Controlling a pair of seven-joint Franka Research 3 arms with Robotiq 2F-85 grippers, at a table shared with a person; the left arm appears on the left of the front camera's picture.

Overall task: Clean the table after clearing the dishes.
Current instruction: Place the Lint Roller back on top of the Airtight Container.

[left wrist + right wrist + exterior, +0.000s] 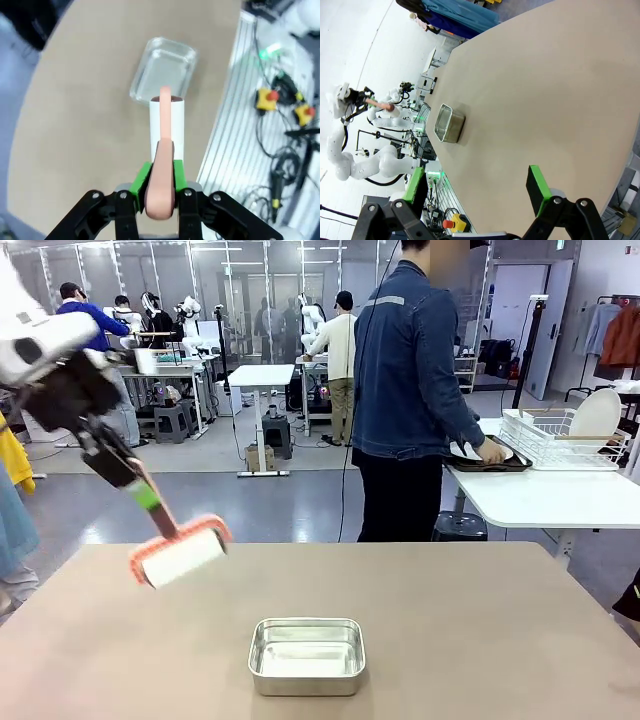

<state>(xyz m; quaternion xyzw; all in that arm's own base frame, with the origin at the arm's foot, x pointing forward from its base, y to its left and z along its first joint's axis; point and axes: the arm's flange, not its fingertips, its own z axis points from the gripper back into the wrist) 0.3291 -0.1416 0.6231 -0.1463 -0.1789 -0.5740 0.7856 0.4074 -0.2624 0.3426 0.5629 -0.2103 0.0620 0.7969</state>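
Table (480,630) top lies bare and beige beneath me apart from the steel pan (306,655) near my side, so wiping can begin. Dishes (478,452) sit on a dark tray on the white side table, where the person's hand (491,452) rests on them. My left gripper (159,192) is clamped on the pink handle of the roller (182,556), held tilted above the near left part, I judge ready to come down. My right gripper (480,187) hangs spread apart, holding nothing.
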